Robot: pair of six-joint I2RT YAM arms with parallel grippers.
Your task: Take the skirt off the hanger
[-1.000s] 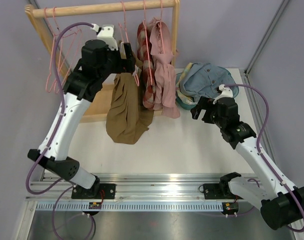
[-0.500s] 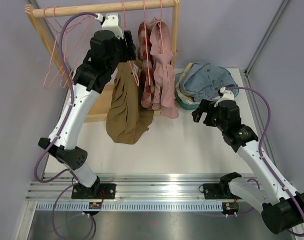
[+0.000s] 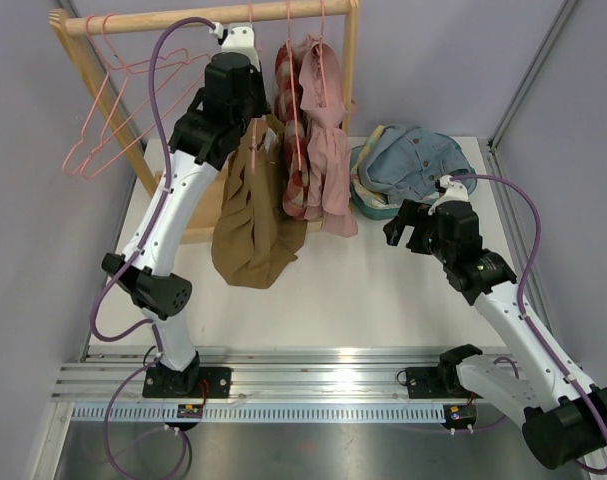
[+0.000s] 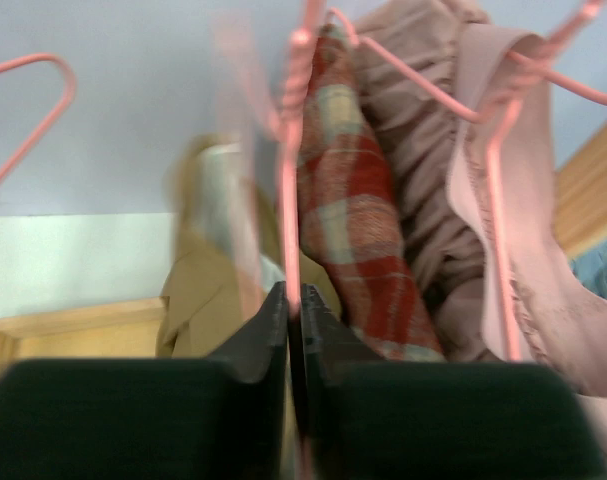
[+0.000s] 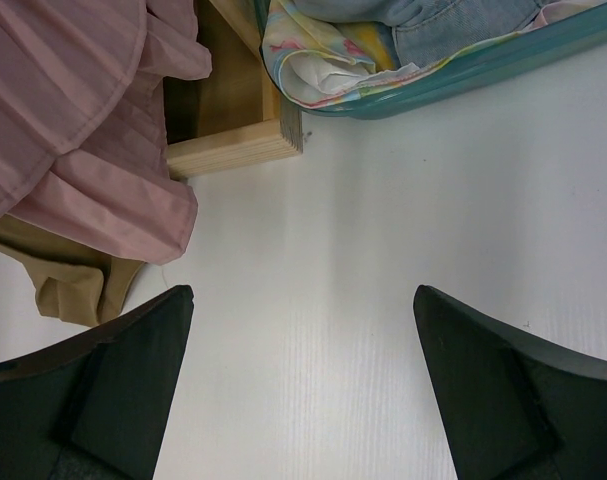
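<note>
A tan-brown skirt (image 3: 251, 215) hangs from a pink wire hanger (image 3: 249, 35) on the wooden rail (image 3: 163, 18). My left gripper (image 3: 253, 112) is raised just under the rail, at the top of the skirt. In the left wrist view that gripper (image 4: 291, 298) is shut on the pink hanger wire (image 4: 289, 190), with the blurred tan skirt (image 4: 198, 290) just behind it. My right gripper (image 3: 397, 226) hovers low over the white table to the right of the rack. In its wrist view the right gripper (image 5: 303, 300) is wide open with nothing between the fingers.
A red plaid garment (image 3: 295, 150) and a pink pleated one (image 3: 329, 150) hang right of the skirt. Empty pink hangers (image 3: 108, 125) swing at the rail's left end. A teal basket (image 3: 368, 205) of denim and other clothes stands at the back right. The rack's wooden base (image 5: 238, 145) is near my right gripper.
My left arm shifted near the rail and its gripper went from open to shut on the hanger wire. The empty hangers swung left. The right arm barely moved.
</note>
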